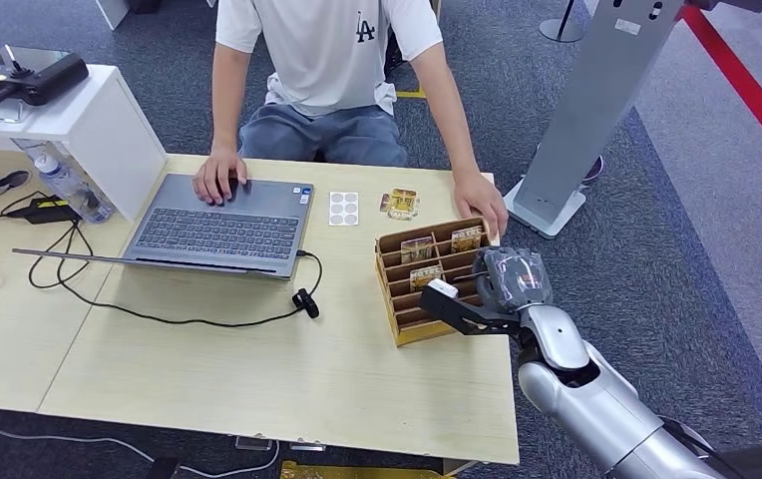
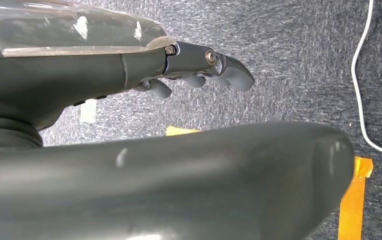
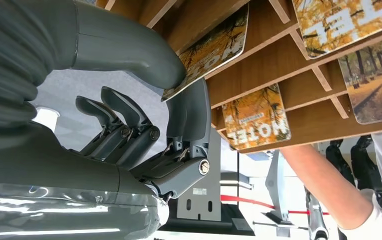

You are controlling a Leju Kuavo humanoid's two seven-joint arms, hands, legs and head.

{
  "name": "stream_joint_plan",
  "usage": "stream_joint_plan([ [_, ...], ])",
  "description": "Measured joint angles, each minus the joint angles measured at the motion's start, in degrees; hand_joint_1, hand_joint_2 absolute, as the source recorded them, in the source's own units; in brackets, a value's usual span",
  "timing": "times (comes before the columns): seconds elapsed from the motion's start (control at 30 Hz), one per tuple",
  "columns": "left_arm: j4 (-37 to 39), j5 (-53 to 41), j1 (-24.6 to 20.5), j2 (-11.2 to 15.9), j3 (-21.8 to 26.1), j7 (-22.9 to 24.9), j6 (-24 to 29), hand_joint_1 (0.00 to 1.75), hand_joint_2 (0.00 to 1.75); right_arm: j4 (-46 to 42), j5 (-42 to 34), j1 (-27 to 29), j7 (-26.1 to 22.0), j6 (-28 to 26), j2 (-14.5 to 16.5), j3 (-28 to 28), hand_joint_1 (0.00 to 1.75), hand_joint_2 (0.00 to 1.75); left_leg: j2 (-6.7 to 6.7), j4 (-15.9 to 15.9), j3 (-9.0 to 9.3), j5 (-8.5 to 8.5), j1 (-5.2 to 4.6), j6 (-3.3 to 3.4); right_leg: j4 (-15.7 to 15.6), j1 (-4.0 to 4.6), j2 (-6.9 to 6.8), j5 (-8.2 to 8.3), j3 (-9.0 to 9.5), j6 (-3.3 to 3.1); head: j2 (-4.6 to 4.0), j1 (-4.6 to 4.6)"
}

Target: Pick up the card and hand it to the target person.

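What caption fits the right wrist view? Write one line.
Right hand pinches a card in the wooden rack.

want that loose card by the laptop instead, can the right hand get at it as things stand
Probably not straight away. The right hand is at the wooden rack, its thumb and a finger pinching a racked card; the loose card lies beyond the rack.

Blue-grey carpet (image 1: 676, 230) all around — a pale wooden table (image 1: 257, 369) at lower left, a grey stand (image 1: 596, 110) at upper right.
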Motion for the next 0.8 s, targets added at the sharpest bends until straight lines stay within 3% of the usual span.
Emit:
stream_joint_plan([
  [0.07, 0.0, 0.0, 0.0, 0.0, 0.0, 0.0, 0.0, 0.0, 0.0, -0.2, 0.0, 0.0, 0.0, 0.0, 0.0, 0.0, 1.75, 1.75, 0.0, 0.0, 0.0, 0.0, 0.0, 0.0, 0.0, 0.0, 0.0, 0.0, 0.0, 0.0, 0.0, 0.02],
  [0.2, 0.0, 0.0, 0.0, 0.0, -0.1, -0.4, -0.3, 0.0, 1.75, -0.9, -0.3, 0.0, 0.0, 0.1, -0.1, 0.0, 1.75, 1.75, 0.0, 0.0, 0.0, 0.0, 0.0, 0.0, 0.0, 0.0, 0.0, 0.0, -0.01, 0.0, 0.0, -0.02],
  [0.6, 0.0, 0.6, 0.2, 0.2, -0.5, -1.3, -0.5, 0.0, 1.75, -3.2, -1.2, -0.2, 0.9, -1.0, -0.7, -0.1, 1.75, 1.75, 0.0, 0.0, -0.01, 0.0, 0.0, 0.0, 0.0, 0.0, 0.0, 0.0, -0.01, 0.0, 0.0, -0.02],
  [0.8, 0.0, 1.4, 0.5, 0.3, -0.8, -1.2, 0.0, 0.0, 1.75, -11.0, 1.0, -1.9, 3.1, -3.8, -2.8, -1.2, 1.75, 1.75, 0.01, 0.0, 0.0, 0.0, 0.0, 0.0, 0.0, 0.0, 0.01, 0.0, -0.02, 0.0, 0.0, 0.01],
])
